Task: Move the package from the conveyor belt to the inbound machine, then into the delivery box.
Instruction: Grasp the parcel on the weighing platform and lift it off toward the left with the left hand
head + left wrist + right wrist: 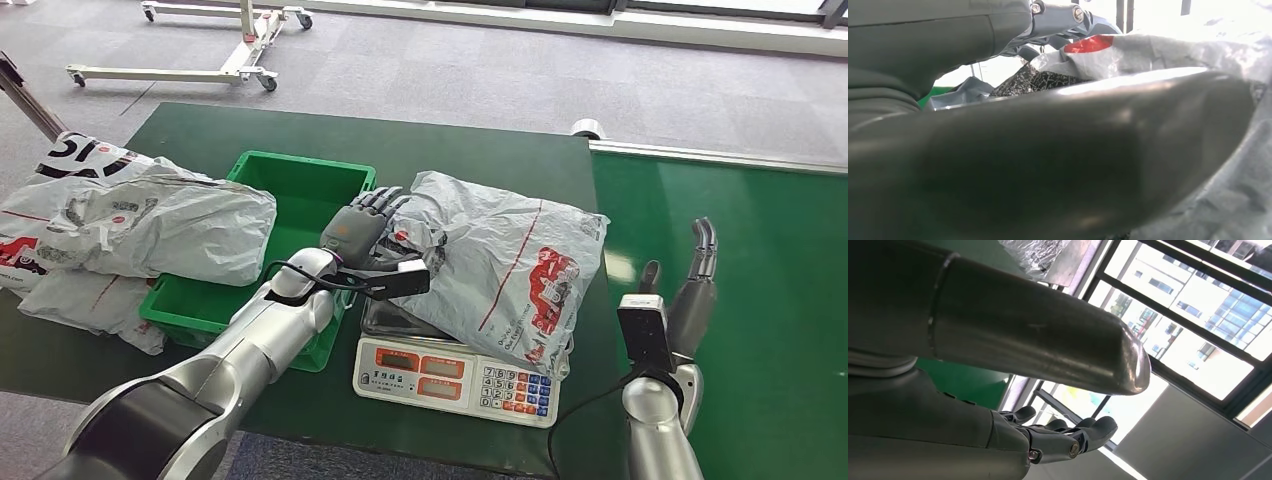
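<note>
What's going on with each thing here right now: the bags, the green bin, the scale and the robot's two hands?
Package: lying on the scale, overhanging it.
Scale: on the table, mostly covered; display unreadable.
Green bin: open, one end covered by a bag.
Pile of bags: resting partly on the bin's edge.
Left hand: touching the package's edge; grip unclear.
Right hand: above the conveyor belt, open, holding nothing.
</note>
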